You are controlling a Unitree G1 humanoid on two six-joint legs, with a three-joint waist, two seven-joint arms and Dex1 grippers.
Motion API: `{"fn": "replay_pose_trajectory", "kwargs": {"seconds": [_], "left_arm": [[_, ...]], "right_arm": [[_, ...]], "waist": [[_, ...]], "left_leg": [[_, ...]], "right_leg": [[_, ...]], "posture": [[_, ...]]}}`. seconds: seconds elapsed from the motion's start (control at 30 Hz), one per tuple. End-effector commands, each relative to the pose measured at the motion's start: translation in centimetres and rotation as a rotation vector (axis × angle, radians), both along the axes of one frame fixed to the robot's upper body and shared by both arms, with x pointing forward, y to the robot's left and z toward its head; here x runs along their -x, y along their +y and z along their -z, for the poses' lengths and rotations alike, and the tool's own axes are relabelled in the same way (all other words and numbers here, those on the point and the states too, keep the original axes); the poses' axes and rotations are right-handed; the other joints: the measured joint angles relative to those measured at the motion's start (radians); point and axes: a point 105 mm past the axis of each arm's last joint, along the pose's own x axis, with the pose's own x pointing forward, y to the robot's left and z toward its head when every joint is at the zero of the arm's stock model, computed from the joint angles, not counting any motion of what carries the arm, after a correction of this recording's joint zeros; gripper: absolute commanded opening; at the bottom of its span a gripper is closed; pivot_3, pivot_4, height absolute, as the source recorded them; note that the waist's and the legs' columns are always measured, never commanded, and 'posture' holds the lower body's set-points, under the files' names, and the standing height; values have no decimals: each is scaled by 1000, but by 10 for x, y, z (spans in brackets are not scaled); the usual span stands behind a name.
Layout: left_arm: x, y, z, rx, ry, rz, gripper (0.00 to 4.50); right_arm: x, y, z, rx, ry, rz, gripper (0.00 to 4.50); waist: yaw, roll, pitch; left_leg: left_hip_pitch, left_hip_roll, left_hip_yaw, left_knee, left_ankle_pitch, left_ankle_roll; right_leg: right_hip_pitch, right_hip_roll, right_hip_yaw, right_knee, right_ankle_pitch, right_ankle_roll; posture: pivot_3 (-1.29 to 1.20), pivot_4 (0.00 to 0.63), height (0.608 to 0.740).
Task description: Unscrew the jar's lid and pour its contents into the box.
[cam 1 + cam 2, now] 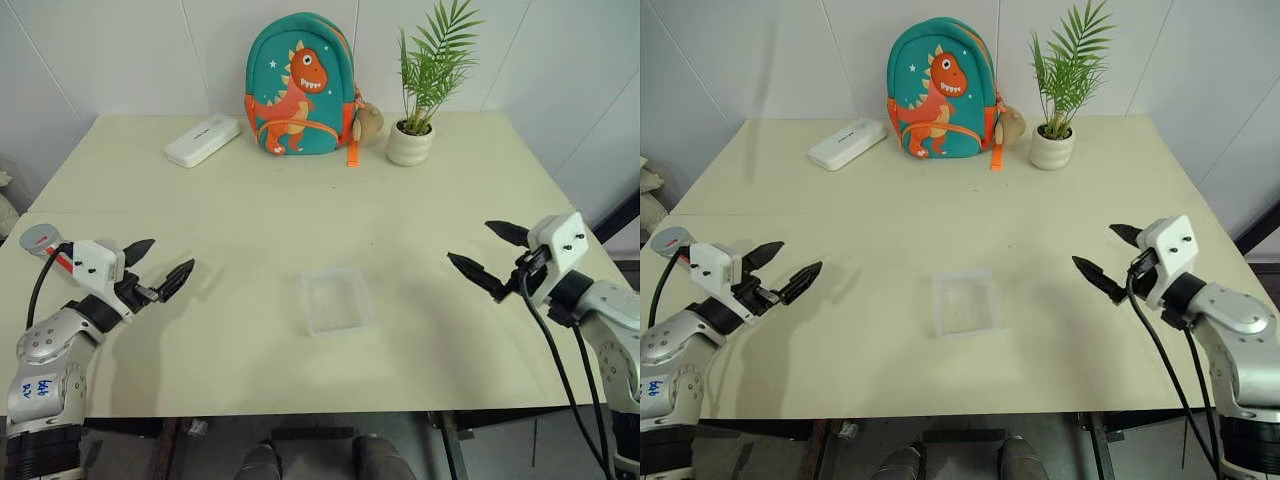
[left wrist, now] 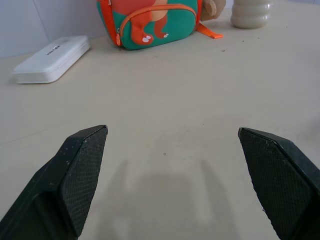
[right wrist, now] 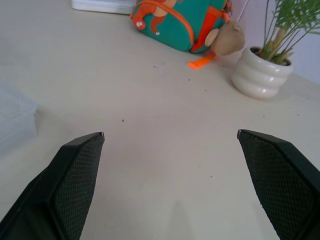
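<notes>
Both claws spread wide, empty: left claw, right claw flanking the box mid-tabletop.

Pale cream table against a white panelled wall.

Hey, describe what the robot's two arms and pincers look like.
Both arms are silver-grey metal with white wrist housings and black cables looping back from them. Each pincer, left and right, has two black pointed fingers with finely textured inner pads. The left arm shows blue handwriting lower down.
</notes>
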Motion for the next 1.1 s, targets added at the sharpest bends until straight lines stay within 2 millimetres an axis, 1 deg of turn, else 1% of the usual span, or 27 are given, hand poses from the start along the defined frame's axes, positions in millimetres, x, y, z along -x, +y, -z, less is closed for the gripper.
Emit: {"fn": "replay_pose_trajectory", "kwargs": {"seconds": [0.03, 0.13, 0.23, 0.3, 0.37, 0.4, 0.47, 0.53, 0.6, 0.67, 0.73, 0.8, 0.9, 1.0, 1.1], "left_arm": [[9, 7, -16, -26, -48, -22, 4466], [20, 17, -23, -30, -71, -68, 4466], [22, 19, -24, -25, -70, -70, 4466], [29, 19, -27, -52, -49, -16, 4466], [32, 30, -31, -95, -27, -12, 4466], [33, 36, -33, -102, -25, -17, 4466], [42, 37, -36, -104, -17, 5, 4466], [48, 38, -36, -106, 4, 41, 4466], [55, 39, -27, -125, 62, 88, 4466], [65, 42, -18, -165, 119, 133, 4466], [70, 51, -21, -202, 113, 121, 4466], [74, 60, -25, -209, 92, 48, 4466], [80, 69, -24, -209, 53, -90, 4466], [83, 77, -6, -136, 59, -293, 4466], [85, 65, 7, -63, 22, -426, 4466]], "right_arm": [[6, 3, -16, 0, -59, -8, 4500], [7, 8, -17, -19, -60, -18, 4500], [7, 11, -16, -13, -56, -36, 4500], [10, 21, -17, -8, -37, -102, 4500], [12, 30, -21, 5, -28, -161, 4500], [12, 34, -23, 6, -26, -177, 4500], [16, 37, -27, 8, -8, -219, 4500], [19, 43, -27, 19, 16, -264, 4500], [25, 53, -24, 38, 57, -342, 4500], [32, 53, -21, 77, 104, -423, 4500], [28, 51, -23, 98, 108, -437, 4500], [21, 49, -27, 88, 85, -420, 4500], [14, 49, -31, 49, 67, -412, 4500], [12, 53, -23, 42, 98, -447, 4500], [12, 54, -15, 49, 138, -499, 4500]], "waist": [[0, 0, 0], [-4, 0, 0], [1, 0, 0], [3, 0, 0], [2, -1, 0], [0, -1, 0], [-3, -1, 0], [-3, -1, 0], [-2, -1, 0], [-3, -1, 0], [-2, -1, 0], [-3, -2, 1], [-5, -3, 1], [0, -3, 1], [1, -4, 0]], "left_leg": [[0, 0, 0, 0, 0, 0], [1, 0, 2, 0, -1, 1], [1, 0, 2, 0, -1, 1], [1, 0, 2, 2, -1, 1], [0, 0, 3, 2, -1, 1], [0, 0, 3, 2, -1, 1], [0, 0, 4, 2, -1, 1], [1, 0, 6, 2, -1, 2], [0, 0, 6, 2, -1, 2], [0, 1, 6, 2, -1, 3], [0, 1, 7, 1, -3, 5], [0, 1, 8, 1, -3, 5], [0, 2, 9, 1, -3, 5], [-1, 2, 10, 1, -3, 6], [-1, 1, 10, 2, -5, 8]], "right_leg": [[0, 0, 0, 0, 0, 0], [0, 0, 2, 0, 0, 0], [0, 0, 2, 0, 0, 0], [0, 0, 2, 0, 0, 0], [0, 0, 3, -1, 0, 0], [0, 0, 3, -1, 0, -2], [0, 0, 3, -2, -2, -9], [0, 0, 5, -3, -3, -10], [0, 0, 5, -5, -3, -10], [0, 0, 5, -6, -3, -10], [0, 0, 6, -8, -3, -11], [0, 0, 6, -8, -3, -11], [0, 0, 7, -11, -2, -13], [1, 0, 7, -13, 0, -10], [1, 0, 7, -15, 7, 5]], "posture": [[0, 150, 740], [0, 150, 740], [0, 150, 740], [0, 150, 740], [0, 150, 740], [0, 150, 740], [0, 150, 740], [0, 150, 740], [0, 150, 740], [0, 150, 740], [0, 150, 740], [0, 150, 740], [0, 150, 740], [0, 150, 740], [0, 150, 740]]}}
